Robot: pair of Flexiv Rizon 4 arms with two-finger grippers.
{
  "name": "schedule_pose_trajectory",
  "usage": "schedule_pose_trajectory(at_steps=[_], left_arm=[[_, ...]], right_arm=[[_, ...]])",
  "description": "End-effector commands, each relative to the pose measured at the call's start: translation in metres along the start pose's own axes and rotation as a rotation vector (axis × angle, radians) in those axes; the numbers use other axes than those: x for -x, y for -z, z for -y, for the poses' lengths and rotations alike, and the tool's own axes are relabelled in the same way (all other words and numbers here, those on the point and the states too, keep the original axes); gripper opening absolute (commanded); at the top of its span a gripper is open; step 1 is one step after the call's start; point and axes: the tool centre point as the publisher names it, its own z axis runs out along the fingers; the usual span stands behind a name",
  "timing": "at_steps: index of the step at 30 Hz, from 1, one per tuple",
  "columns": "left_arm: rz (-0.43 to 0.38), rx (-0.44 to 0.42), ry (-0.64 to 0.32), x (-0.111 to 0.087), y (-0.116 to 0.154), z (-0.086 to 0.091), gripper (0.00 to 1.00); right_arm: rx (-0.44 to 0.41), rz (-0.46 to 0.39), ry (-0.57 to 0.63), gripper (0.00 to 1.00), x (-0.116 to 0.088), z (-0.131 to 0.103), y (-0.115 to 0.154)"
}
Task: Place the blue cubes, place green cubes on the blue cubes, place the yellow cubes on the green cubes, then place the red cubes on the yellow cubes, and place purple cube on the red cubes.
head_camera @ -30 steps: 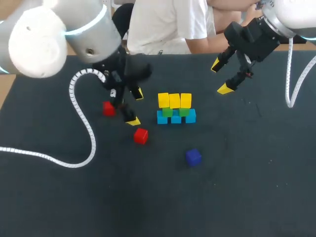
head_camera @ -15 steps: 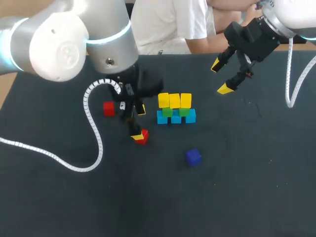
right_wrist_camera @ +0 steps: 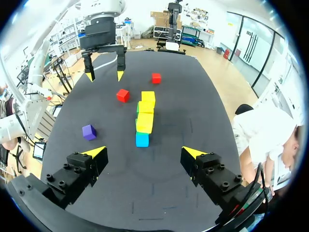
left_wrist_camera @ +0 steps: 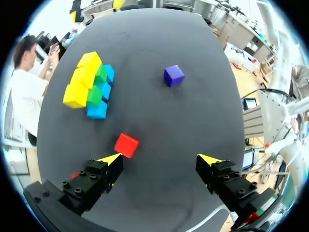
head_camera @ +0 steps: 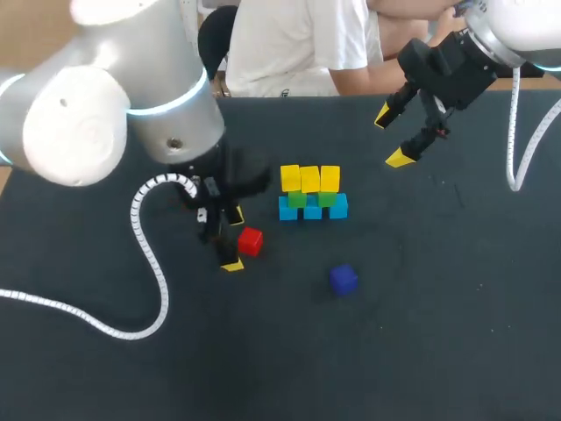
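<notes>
Three blue cubes (head_camera: 313, 211) stand in a row mid-table with two green cubes (head_camera: 298, 198) and three yellow cubes (head_camera: 309, 179) on top. One red cube (head_camera: 250, 241) lies left of the stack. My left gripper (head_camera: 233, 241) is open well above the table, just left of it; in the left wrist view the red cube (left_wrist_camera: 127, 145) sits just ahead of one fingertip (left_wrist_camera: 112, 158), not between the two. The second red cube (right_wrist_camera: 156, 78) is hidden under my left arm in the head view. The purple cube (head_camera: 344, 279) lies nearer the front. My right gripper (head_camera: 393, 137) hangs open and empty at the back right.
My left arm's white cable (head_camera: 149, 263) loops across the table's left part. A person sits just beyond the far edge without reaching over the table (head_camera: 438, 333).
My left gripper has swung from beside the far-left red cube toward the front, lower but still well above the table near the nearer red cube. The arm now covers the far-left red cube. The right arm has stayed still.
</notes>
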Motion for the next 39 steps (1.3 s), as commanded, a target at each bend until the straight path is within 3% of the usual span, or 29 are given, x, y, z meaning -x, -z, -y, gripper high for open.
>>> schedule_pose_trajectory(at_steps=[1, 5, 11, 21, 39], left_arm=[[0.028, 0.032, 0.041, -0.014, 0.008, -0.003, 1.00], [0.051, 0.059, 0.070, -0.023, 0.018, -0.010, 1.00], [0.100, 0.077, 0.136, -0.041, 0.023, -0.036, 1.00], [0.063, 0.052, 0.090, -0.031, 0.038, -0.092, 1.00], [0.079, 0.053, 0.068, -0.025, 0.037, -0.093, 1.00]], right_arm=[[0.001, 0.001, 0.001, 1.00, 0.000, 0.000, 0.000], [0.001, 0.001, 0.001, 1.00, 0.000, 0.000, 0.000], [0.001, 0.001, 0.001, 1.00, 0.000, 0.000, 0.000], [0.001, 0.001, 0.001, 1.00, 0.000, 0.000, 0.000], [0.001, 0.001, 0.001, 1.00, 0.000, 0.000, 0.000]])
